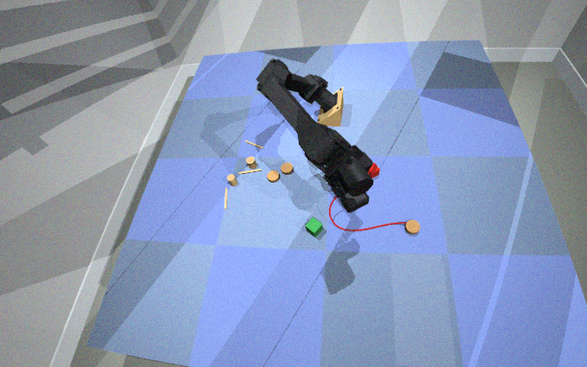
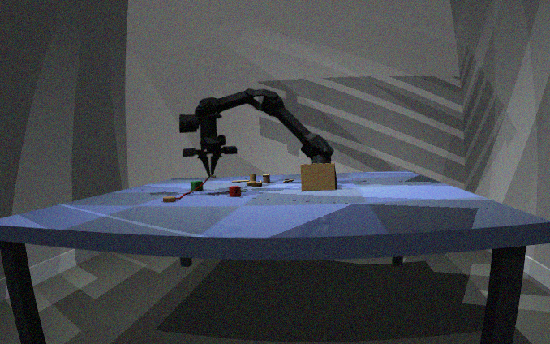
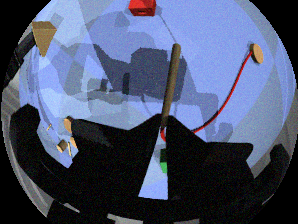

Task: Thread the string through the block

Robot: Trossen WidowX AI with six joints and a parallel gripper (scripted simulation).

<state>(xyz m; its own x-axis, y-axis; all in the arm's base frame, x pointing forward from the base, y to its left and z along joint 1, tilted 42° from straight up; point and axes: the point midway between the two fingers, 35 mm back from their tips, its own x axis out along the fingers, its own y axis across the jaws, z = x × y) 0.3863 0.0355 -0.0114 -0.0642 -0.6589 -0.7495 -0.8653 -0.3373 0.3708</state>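
My gripper [image 2: 211,175] [image 3: 163,118] is shut on the wooden stick [image 3: 172,75] and holds it above the table. In the wrist view the stick points up the frame, its far end a little right of the red block. The red block [image 1: 373,170] [image 2: 234,193] [image 3: 142,5] stands on the table, apart from the stick; a dark hole shows in its side. The red string [image 1: 355,229] [image 2: 191,191] [image 3: 233,96] curves from the stick's held end to the round button [image 1: 412,226] [image 2: 169,199] [image 3: 257,53] on the table. In the top view the arm hides the fingertips and stick.
A green block [image 1: 313,226] [image 2: 193,186] [image 3: 163,166] stands near the string's curve. Two discs [image 1: 287,168] [image 1: 273,176], two short cylinders [image 1: 251,162] [image 1: 231,179] and three loose sticks [image 1: 254,144] [image 1: 249,171] [image 1: 226,198] lie to the left in the top view.
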